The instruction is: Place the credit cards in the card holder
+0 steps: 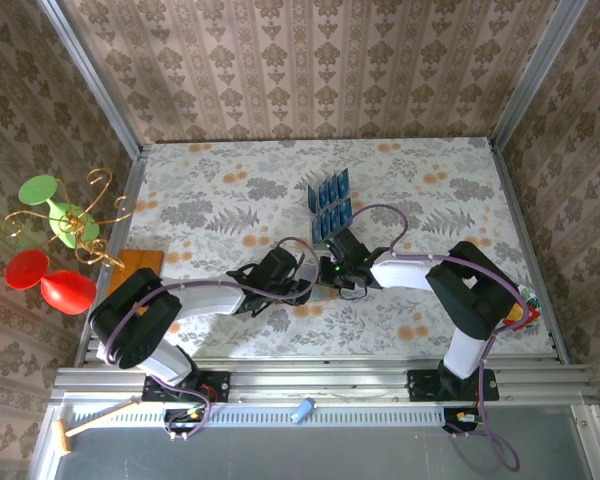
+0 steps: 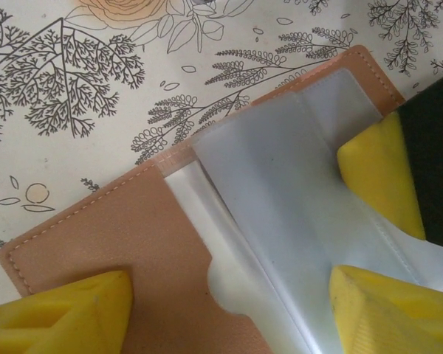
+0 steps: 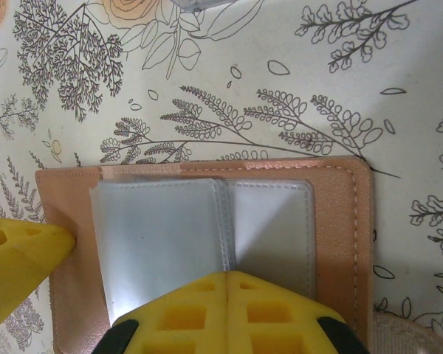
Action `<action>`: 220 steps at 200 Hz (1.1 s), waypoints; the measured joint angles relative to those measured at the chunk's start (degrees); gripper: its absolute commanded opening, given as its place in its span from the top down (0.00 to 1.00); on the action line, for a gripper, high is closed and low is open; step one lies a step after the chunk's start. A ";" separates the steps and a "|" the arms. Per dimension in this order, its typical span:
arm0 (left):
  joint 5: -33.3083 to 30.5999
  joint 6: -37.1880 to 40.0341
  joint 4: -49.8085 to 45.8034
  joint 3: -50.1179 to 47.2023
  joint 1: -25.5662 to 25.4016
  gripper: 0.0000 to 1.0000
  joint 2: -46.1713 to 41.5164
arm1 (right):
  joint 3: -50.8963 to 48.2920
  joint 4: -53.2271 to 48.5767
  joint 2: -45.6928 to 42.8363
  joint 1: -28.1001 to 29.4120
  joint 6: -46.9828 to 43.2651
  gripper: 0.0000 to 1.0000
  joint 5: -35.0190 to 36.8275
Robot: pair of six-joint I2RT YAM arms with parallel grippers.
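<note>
Left wrist view: the left end effector (image 2: pixel 230 284) stood wide open over the unfolded card holder (image 2: pixel 133 228), lying flat on the counter (image 2: pixel 59 74). The right end effector (image 3: pixel 227 287) was closed, resting on its clear sleeves (image 3: pixel 162 236). Farther back, the blue credit cards (image 1: pixel 330 200) stood, apparently in a clear rack (image 1: pixel 329 222)

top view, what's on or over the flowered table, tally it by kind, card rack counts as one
tan leather-look folding wallet: 1
clear plastic rack of blue cards: 1
flat orange-brown square: 1
black and white robot arms: 2
red, green and yellow item: 1
total: 6
</note>
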 measured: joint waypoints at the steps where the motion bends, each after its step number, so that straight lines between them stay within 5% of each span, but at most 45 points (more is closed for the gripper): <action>1: 0.00 0.00 0.00 0.00 0.00 0.30 0.00 | 0.00 0.00 0.00 0.00 0.00 0.90 0.00; 63: -0.61 -0.02 1.68 -0.33 0.00 0.30 0.42 | 0.50 -1.29 -1.49 -1.05 0.00 0.63 0.00; 220: -0.61 -0.02 2.58 -0.83 0.00 0.30 0.42 | 0.52 3.10 0.92 -2.45 2.16 0.65 -3.93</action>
